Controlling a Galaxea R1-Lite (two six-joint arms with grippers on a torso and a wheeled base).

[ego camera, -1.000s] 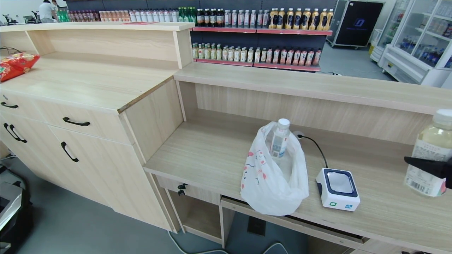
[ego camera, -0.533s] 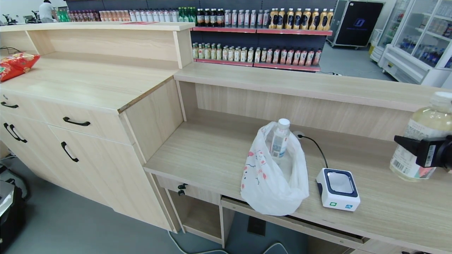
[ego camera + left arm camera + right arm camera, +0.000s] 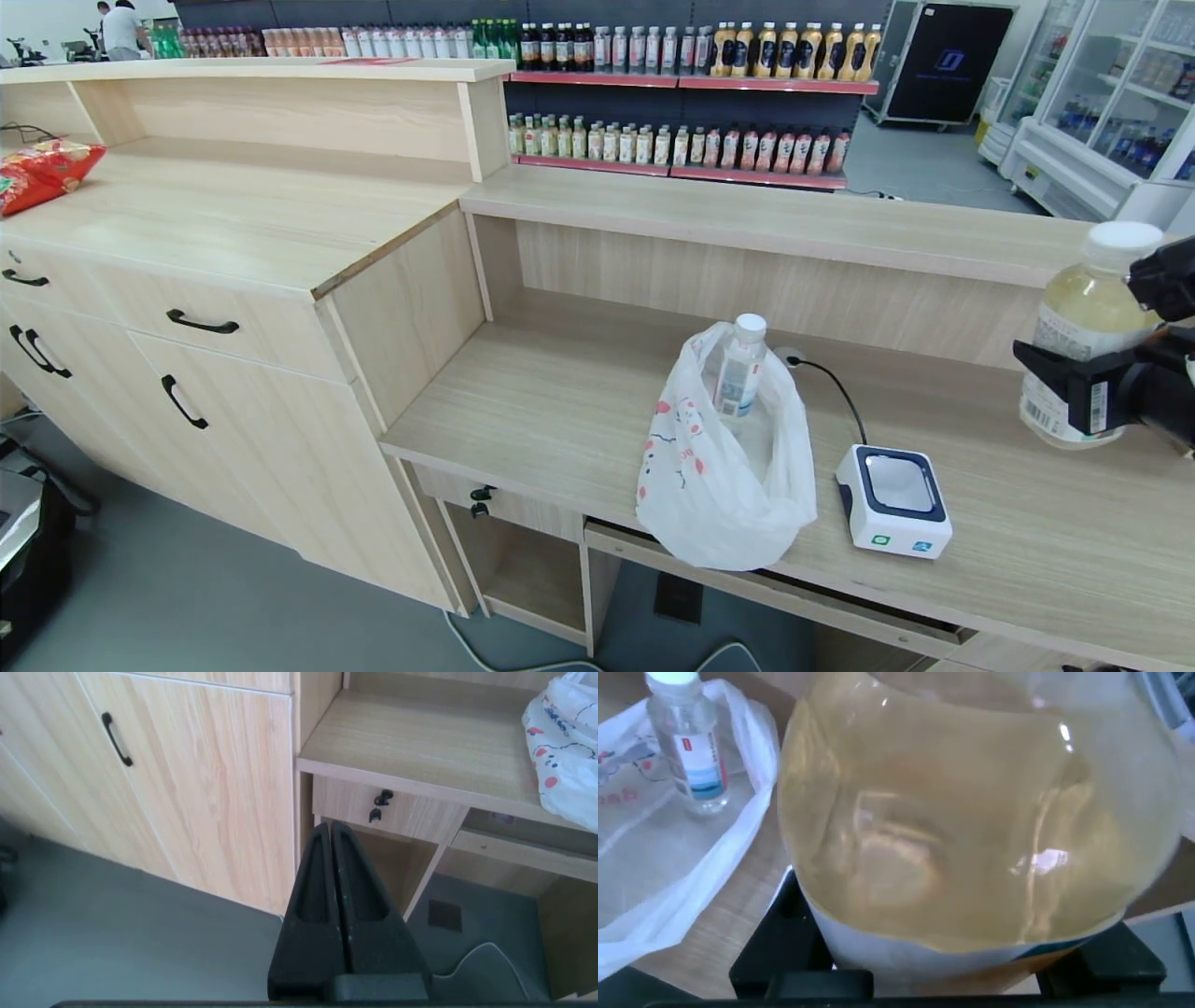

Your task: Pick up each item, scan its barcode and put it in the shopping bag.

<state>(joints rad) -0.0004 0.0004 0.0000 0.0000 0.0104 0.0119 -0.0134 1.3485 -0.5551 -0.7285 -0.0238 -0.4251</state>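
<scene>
A large bottle of pale yellow drink with a white cap hangs above the right end of the desk, and my right gripper is shut on its labelled lower half. The same bottle bulks close in the right wrist view. The white shopping bag stands open near the desk's front edge with a clear water bottle upright inside; both show again, bag and water bottle. The white barcode scanner sits right of the bag. My left gripper is held shut in front of the desk and cabinet doors.
A black cable runs from the scanner to the desk's back wall. A raised ledge runs behind the desk. A red snack bag lies on the higher counter at far left. Cabinet doors with black handles stand under that counter.
My right gripper has lifted the yellow drink bottle up and carried it left, from the picture's right edge toward the scanner. The bag, water bottle and scanner have not moved.
</scene>
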